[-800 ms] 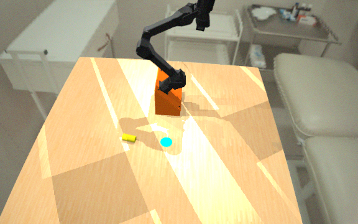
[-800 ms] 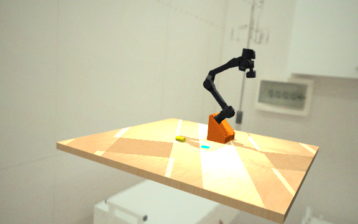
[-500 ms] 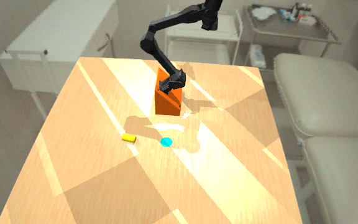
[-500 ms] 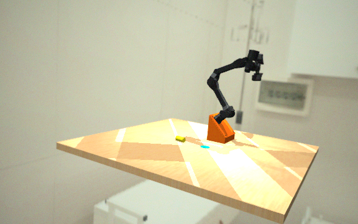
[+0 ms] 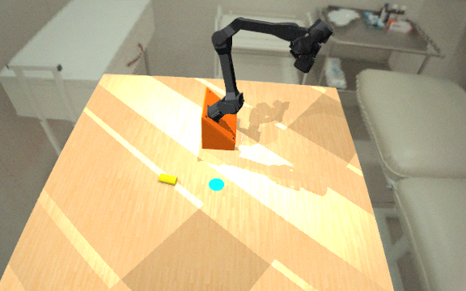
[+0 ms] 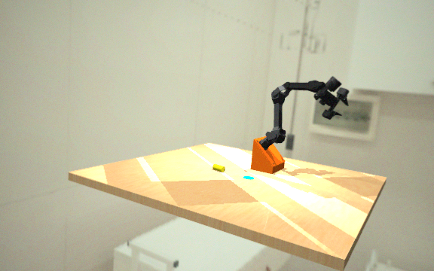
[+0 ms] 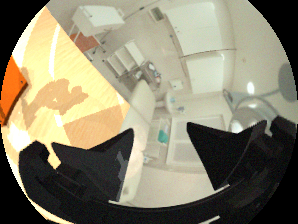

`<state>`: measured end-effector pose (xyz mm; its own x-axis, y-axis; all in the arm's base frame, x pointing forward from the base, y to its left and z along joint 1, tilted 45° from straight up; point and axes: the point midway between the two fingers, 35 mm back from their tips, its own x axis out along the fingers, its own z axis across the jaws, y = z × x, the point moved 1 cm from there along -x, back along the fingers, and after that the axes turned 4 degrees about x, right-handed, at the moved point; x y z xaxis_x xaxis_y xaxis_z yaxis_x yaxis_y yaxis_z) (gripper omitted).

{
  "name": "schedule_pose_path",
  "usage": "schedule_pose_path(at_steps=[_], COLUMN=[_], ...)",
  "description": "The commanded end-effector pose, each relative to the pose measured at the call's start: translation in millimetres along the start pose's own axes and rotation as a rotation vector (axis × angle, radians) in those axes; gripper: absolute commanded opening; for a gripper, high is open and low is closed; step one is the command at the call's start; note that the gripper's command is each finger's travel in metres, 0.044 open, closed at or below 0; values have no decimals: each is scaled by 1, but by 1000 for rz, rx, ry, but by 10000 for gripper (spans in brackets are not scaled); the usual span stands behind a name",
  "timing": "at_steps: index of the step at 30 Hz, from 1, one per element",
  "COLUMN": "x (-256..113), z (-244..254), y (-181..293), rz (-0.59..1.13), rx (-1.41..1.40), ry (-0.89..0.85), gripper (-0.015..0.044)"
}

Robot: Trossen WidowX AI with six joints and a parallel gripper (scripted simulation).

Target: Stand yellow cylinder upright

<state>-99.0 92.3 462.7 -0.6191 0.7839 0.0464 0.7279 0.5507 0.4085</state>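
Note:
The yellow cylinder (image 5: 168, 179) (image 6: 218, 168) lies on its side on the wooden table, apart from the cyan circle. The cyan circle (image 5: 216, 184) (image 6: 249, 178) is a flat disc on the table, right of the cylinder in the top and exterior views, with nothing on it. My gripper (image 6: 343, 109) (image 7: 160, 129) is open, with nothing between its fingers. It is raised high, on the far side of the arm's base from the cylinder, and tilted outward. The wrist view shows neither the cylinder nor the circle.
The orange base block (image 5: 218, 137) (image 6: 264, 159) (image 7: 11, 90) carries the arm and stands on the table (image 5: 201, 250) (image 6: 209, 192) behind the circle in the top view. A padded chair (image 5: 415, 121) stands beyond the table's right edge.

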Motion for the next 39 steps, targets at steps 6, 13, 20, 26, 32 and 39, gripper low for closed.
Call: schedule_pose_path(at_steps=[6,13,20,26,32,39], x=[6,-22,-74,-133,-199,-277], z=[62,122,186,241,293,348], y=[98,167,217,240,242,220], rz=[241,445,645,811,966,1132], rx=[202,373,554,719,894,1109], ry=[-168,-289,-394,-466,-520,-555], gripper=[309,309,309,309,309,309])
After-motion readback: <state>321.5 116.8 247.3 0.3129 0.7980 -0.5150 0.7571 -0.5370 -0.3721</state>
